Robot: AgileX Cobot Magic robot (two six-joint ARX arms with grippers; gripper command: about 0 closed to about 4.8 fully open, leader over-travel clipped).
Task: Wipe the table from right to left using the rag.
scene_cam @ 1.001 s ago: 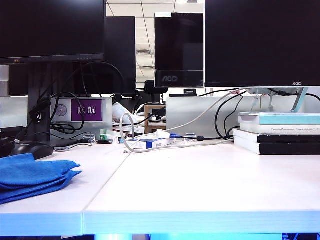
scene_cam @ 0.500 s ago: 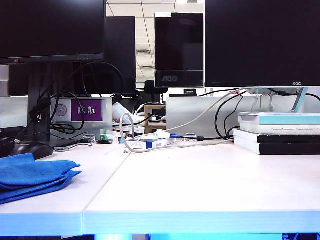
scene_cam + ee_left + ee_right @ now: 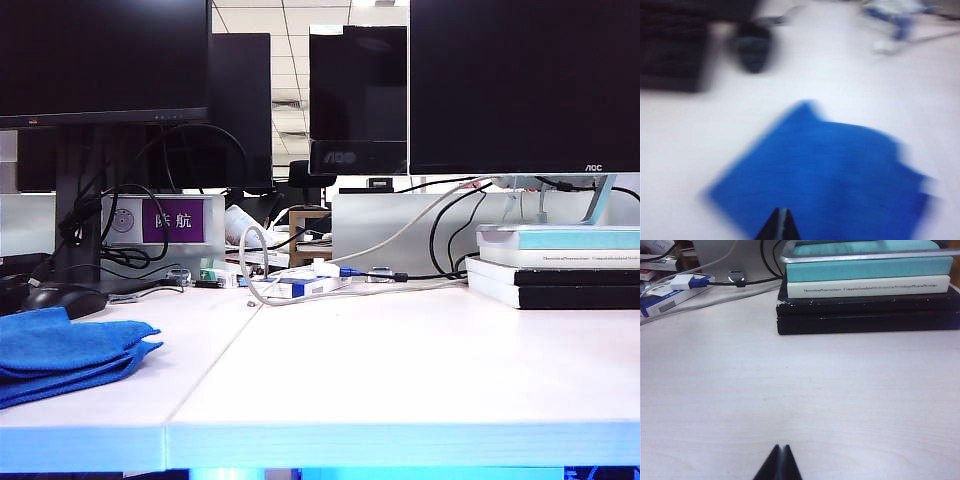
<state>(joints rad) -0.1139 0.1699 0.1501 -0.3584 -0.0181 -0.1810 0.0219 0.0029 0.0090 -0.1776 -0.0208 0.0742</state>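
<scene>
Left claw (image 3: 779, 225): tips pinched together, empty, hanging above the near edge of the rag (image 3: 825, 175); rag flat on the desk (image 3: 400, 370), stretching ahead of the tips, black mouse (image 3: 753, 46) beyond. Clearly the nearer arm. Long axis hard to judge through blur. Right claw (image 3: 779, 462): closed, empty, over bare desk, rag absent; ahead, stacked books (image 3: 867, 300). Readable: "AOC" on monitors (image 3: 340, 100), "Theoretical Neuroscience" on a spine.
</scene>
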